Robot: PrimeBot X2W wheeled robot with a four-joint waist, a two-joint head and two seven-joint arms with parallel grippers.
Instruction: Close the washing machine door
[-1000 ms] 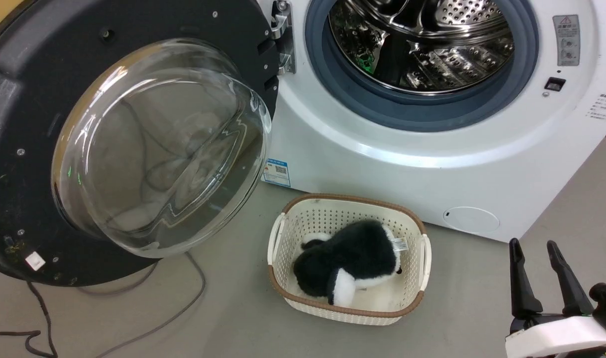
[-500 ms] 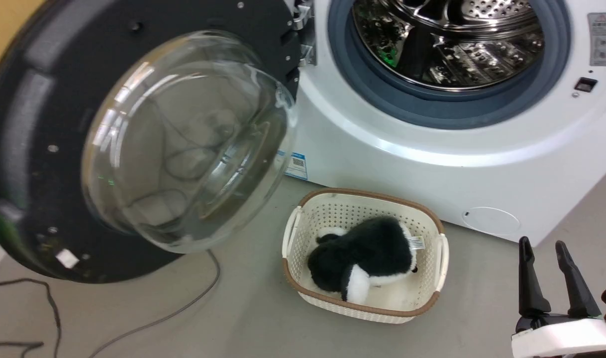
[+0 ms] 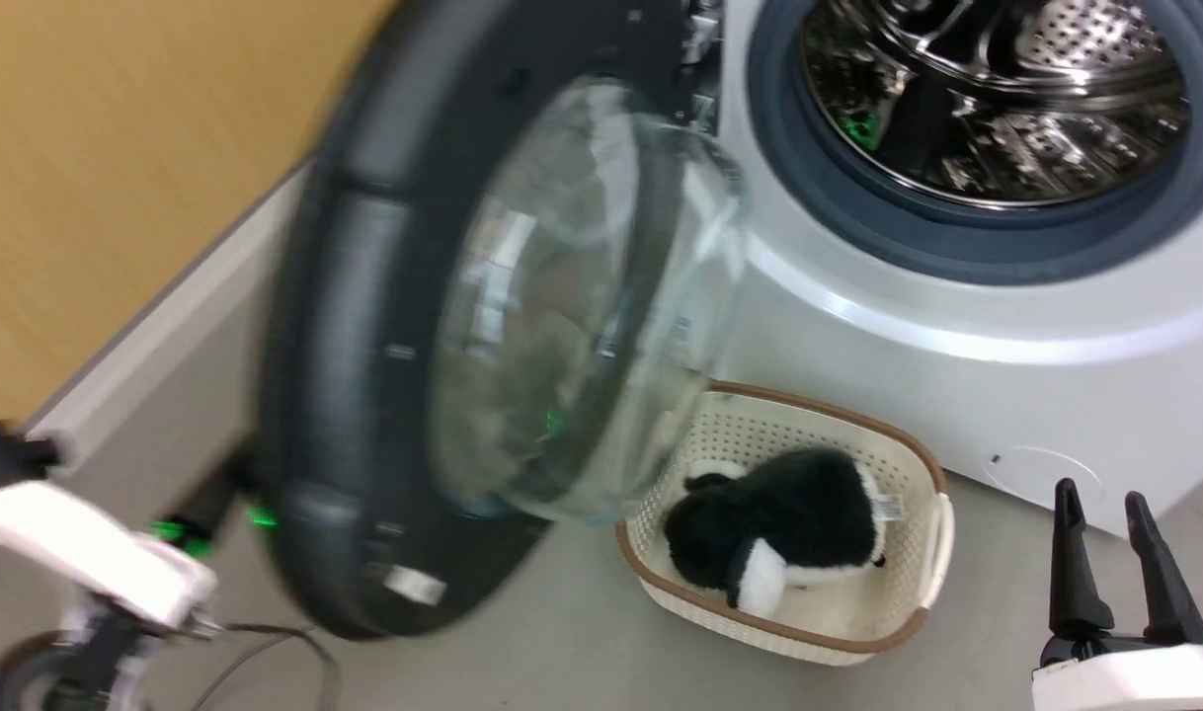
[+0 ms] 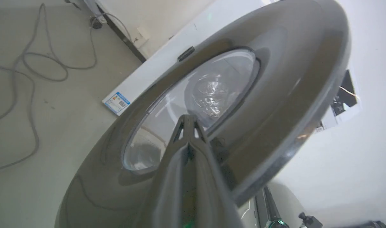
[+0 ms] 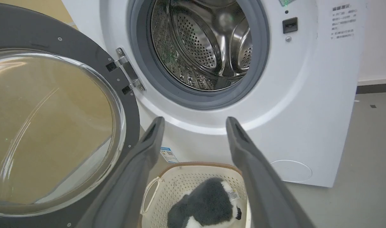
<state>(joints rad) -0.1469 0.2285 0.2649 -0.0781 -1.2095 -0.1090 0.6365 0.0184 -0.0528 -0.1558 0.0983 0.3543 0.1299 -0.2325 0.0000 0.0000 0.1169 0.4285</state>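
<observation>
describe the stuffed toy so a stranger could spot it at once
Find the big white washing machine; on the grey floor before it sits a small cream perforated basket with a brown rim. The fluffy black and white plush toy lies inside it, the only soft, furry thing there.

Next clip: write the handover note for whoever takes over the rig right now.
Grippers: left gripper shut, empty, tips apparently against the outer face of the door; right gripper open, empty, low, apart from the washing machine.
Things: door half-open, not latched, drum uncovered; basket with plush toy on the floor before the machine, under the door's path.
Done: contact for the push.
Left: push the door round until it latches; clearance over the basket looks likely, unconfirmed.
</observation>
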